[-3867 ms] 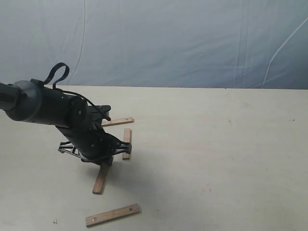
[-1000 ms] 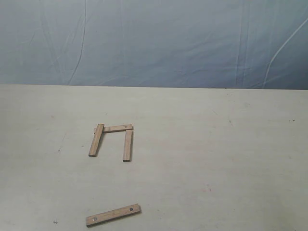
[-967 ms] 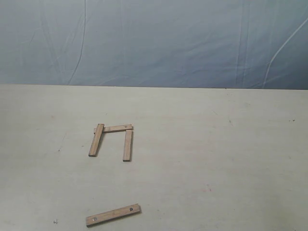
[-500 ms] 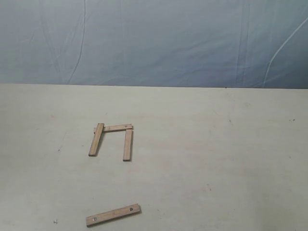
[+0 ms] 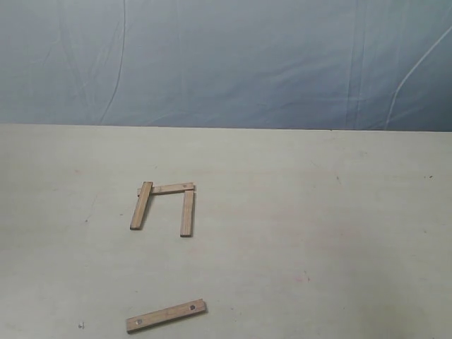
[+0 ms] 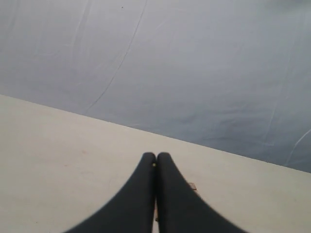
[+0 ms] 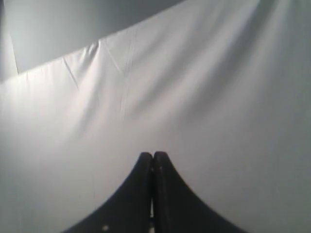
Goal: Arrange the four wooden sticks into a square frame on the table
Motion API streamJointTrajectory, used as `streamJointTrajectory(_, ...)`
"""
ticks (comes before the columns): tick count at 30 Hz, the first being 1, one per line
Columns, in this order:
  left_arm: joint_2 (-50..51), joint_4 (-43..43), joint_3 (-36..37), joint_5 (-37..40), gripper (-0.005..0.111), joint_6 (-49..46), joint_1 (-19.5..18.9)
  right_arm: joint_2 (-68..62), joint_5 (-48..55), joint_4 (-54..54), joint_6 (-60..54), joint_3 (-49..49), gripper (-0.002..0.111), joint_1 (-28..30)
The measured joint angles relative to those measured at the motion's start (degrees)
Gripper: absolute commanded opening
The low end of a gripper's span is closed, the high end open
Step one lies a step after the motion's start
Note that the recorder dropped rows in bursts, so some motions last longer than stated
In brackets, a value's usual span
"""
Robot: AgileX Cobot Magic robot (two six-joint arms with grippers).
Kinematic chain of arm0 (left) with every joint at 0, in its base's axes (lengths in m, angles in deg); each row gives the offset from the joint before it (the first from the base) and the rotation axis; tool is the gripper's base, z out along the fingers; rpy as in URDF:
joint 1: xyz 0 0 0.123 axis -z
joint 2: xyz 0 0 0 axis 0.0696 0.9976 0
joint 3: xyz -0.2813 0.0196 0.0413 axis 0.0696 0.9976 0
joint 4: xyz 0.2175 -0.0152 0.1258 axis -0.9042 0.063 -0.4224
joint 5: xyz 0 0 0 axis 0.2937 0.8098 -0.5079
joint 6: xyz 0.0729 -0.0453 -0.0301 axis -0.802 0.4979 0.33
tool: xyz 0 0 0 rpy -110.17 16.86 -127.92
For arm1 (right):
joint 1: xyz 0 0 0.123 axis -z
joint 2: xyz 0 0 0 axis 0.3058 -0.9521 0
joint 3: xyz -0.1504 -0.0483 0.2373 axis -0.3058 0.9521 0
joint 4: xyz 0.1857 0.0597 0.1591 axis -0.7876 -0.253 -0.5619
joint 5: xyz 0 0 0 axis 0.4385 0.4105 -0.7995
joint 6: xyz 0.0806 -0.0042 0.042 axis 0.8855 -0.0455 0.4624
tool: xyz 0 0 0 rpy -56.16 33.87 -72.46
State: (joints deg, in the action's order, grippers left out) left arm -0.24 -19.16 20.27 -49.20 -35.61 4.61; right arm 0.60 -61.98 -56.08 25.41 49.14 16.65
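Note:
Three light brown wooden sticks form an open-bottomed square on the beige table (image 5: 318, 233): a left stick (image 5: 141, 205), a top stick (image 5: 169, 188) and a right stick (image 5: 186, 213). The fourth stick (image 5: 166, 316), longer and with two dark holes, lies apart near the front edge. Neither arm appears in the exterior view. My left gripper (image 6: 156, 155) is shut with nothing in it, above the table; a stick's corner (image 6: 192, 186) peeks out beside its fingers. My right gripper (image 7: 152, 154) is shut and empty, facing the pale cloth.
A wrinkled blue-grey cloth backdrop (image 5: 268, 63) hangs behind the table's far edge. A few tiny dark specks (image 5: 337, 179) dot the beige surface.
The left arm, which held a stick low over the table 3.9 s ago, has left the exterior view; that stick now stands as the left side. No stick moved in the last second.

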Motion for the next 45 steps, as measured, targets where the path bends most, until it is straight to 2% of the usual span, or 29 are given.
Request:
streamJointTrajectory(4,0.0,0.0,0.0,-0.1,0.000,-0.7,0.0,-16.2,7.0,12.8,7.9,-9.6,-0.001,-1.3)
streamJointTrajectory(9,0.0,0.0,0.0,1.2,0.000,-1.0,0.0,-34.1,37.3,35.6,23.2,-25.8,-0.001,-9.1)
streamJointTrajectory(12,0.0,0.0,0.0,1.6,0.000,-1.0,0.0,-42.4,54.3,39.5,22.3,-32.9,-0.001,-15.3)
streamJointTrajectory(15,0.0,0.0,0.0,1.6,0.000,-1.0,0.0,-49.9,66.1,29.0,9.1,-41.6,-0.001,-19.5)
streamJointTrajectory(18,0.0,0.1,0.0,1.7,0.000,-1.0,0.0,-58.1,79.5,8.8,-10.8,-53.2,0.001,-21.6)
streamJointTrajectory(20,0.0,0.1,0.0,1.8,0.000,-1.0,0.0,-63.4,88.8,-5.9,-22.6,-61.4,0.010,-22.3)
streamJointTrajectory(22,0.0,0.1,0.0,1.8,0.000,-1.0,0.0,-67.6,95.5,-16.3,-29.0,-67.6,0.027,-23.2)
streamJointTrajectory(24,0.0,0.2,0.0,1.9,0.000,-1.0,0.0,-71.0,98.6,-21.4,-31.6,-71.3,0.042,-25.0)
streamJointTrajectory(26,0.0,0.2,0.0,1.9,0.000,-1.0,0.0,-74.1,99.7,-24.0,-32.3,-74.0,0.047,-27.8)
streamJointTrajectory(31,0.0,0.3,0.0,2.8,0.000,-1.0,0.0,-80.8,99.4,-24.6,-29.0,-79.9,0.047,-34.7)
streamJointTrajectory(36,0.0,0.3,0.0,3.1,0.000,-1.0,0.0,-86.6,99.2,-19.0,-21.2,-86.8,0.047,-40.1)
streamJointTrajectory(45,0.0,0.3,0.0,3.2,0.000,-1.0,0.0,-94.7,99.7,-15.6,-15.2,-95.1,0.047,-42.5)
